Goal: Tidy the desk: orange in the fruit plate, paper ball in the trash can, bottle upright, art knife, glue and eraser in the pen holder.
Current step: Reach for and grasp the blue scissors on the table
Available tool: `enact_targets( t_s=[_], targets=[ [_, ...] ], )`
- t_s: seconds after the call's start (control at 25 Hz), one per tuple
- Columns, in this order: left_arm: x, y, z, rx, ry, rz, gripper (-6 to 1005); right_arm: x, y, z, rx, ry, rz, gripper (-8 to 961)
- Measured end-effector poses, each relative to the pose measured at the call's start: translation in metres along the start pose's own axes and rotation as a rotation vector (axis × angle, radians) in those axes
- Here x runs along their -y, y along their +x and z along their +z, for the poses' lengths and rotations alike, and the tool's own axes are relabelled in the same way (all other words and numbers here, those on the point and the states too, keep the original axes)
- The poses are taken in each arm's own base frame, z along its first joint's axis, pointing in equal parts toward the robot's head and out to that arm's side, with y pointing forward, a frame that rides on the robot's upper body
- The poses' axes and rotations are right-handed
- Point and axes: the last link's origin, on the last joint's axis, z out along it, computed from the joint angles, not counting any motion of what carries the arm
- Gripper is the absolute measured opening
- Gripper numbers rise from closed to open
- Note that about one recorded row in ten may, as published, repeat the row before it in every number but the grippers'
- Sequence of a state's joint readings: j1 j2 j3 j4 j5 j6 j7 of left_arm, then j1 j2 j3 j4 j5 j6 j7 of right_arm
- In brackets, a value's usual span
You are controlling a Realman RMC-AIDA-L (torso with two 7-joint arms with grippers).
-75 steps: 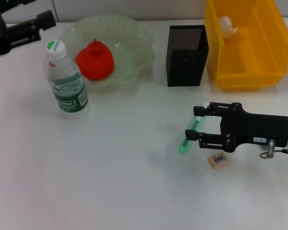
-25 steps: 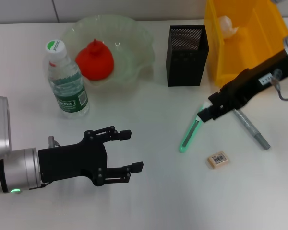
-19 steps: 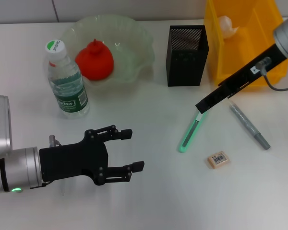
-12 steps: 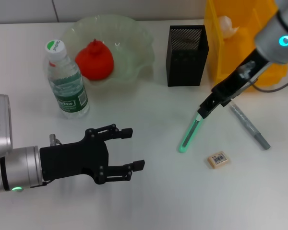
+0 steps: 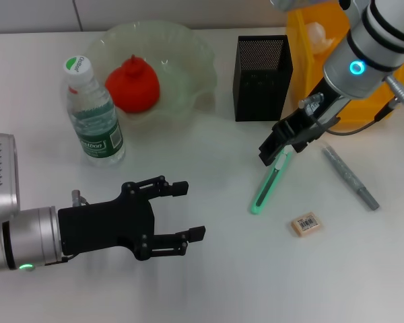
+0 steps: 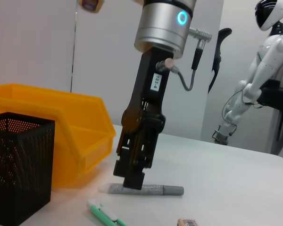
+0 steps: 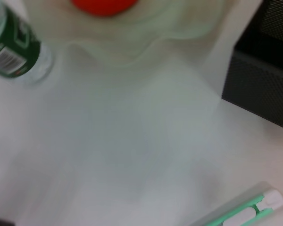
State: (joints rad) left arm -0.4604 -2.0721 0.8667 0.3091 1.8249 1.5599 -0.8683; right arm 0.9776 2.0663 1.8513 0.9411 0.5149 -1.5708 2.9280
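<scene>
The green art knife (image 5: 266,186) lies flat on the table right of centre and also shows in the right wrist view (image 7: 240,212). My right gripper (image 5: 275,149) hangs just over the knife's upper end, pointing down, with nothing in it; the left wrist view shows it (image 6: 132,181) in front of the grey glue stick (image 6: 151,189). The glue stick (image 5: 350,178) and the eraser (image 5: 305,224) lie to the knife's right. My left gripper (image 5: 182,210) is open and empty at the front left. The orange (image 5: 132,84) sits in the fruit plate (image 5: 188,47). The bottle (image 5: 91,114) stands upright.
The black mesh pen holder (image 5: 261,67) stands behind the knife. The yellow bin (image 5: 343,101) at the back right holds a paper ball (image 5: 318,33). A white humanoid robot (image 6: 259,70) stands beyond the table.
My right arm has turned more upright and its gripper has shifted left over the knife's upper end. My left gripper has come down to the front left. The knife, glue stick and eraser lie where they were.
</scene>
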Motion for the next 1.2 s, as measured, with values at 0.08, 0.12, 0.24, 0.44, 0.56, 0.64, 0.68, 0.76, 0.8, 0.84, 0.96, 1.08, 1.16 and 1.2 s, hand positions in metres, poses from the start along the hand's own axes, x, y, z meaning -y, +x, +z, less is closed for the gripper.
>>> enact_targets(
  t_s=[0.08, 0.12, 0.24, 0.44, 0.56, 0.64, 0.68, 0.76, 0.8, 0.84, 0.96, 1.08, 1.16, 1.2],
  targets=[
    [0.000, 0.000, 0.000, 0.000, 0.000, -0.001, 816, 0.000, -0.001, 0.003, 0.009, -0.004, 0.017, 684],
    [0.000, 0.000, 0.000, 0.000, 0.000, -0.001, 816, 0.000, -0.001, 0.005, 0.012, -0.004, 0.023, 684],
    [0.000, 0.000, 0.001, -0.001, -0.001, -0.001, 816, 0.001, 0.001, 0.013, 0.010, -0.012, 0.044, 684],
    [-0.001, 0.000, 0.001, -0.005, 0.003, 0.001, 816, 0.000, 0.004, 0.025, 0.004, -0.058, 0.088, 683],
    [-0.002, -0.001, 0.001, -0.012, 0.008, 0.013, 816, 0.001, 0.006, 0.028, -0.007, -0.060, 0.095, 683],
    [-0.002, -0.002, 0.002, -0.018, 0.012, 0.018, 816, 0.001, 0.008, 0.031, -0.023, -0.062, 0.103, 683],
    [-0.002, -0.002, 0.002, -0.022, 0.015, 0.019, 816, 0.001, 0.009, 0.032, -0.028, -0.064, 0.107, 683],
    [-0.002, -0.002, 0.002, -0.025, 0.017, 0.018, 815, 0.002, 0.010, 0.033, -0.031, -0.063, 0.111, 683],
    [-0.002, -0.002, 0.002, -0.026, 0.018, 0.018, 815, 0.003, 0.011, 0.033, -0.033, -0.059, 0.111, 683],
    [-0.002, -0.001, 0.002, -0.027, 0.020, 0.018, 815, 0.004, 0.011, 0.033, -0.034, -0.053, 0.111, 683],
    [-0.002, -0.001, 0.002, -0.030, 0.022, 0.019, 815, 0.007, 0.012, 0.033, -0.038, -0.035, 0.110, 683],
    [-0.001, -0.001, 0.002, -0.030, 0.023, 0.019, 815, 0.009, 0.012, 0.034, -0.034, -0.021, 0.107, 683],
    [-0.001, -0.001, 0.002, -0.031, 0.024, 0.019, 815, 0.011, 0.011, 0.034, -0.029, -0.011, 0.105, 683],
    [-0.001, 0.000, 0.002, -0.033, 0.026, 0.019, 815, 0.011, 0.011, 0.034, -0.026, -0.008, 0.105, 683]
  ],
)
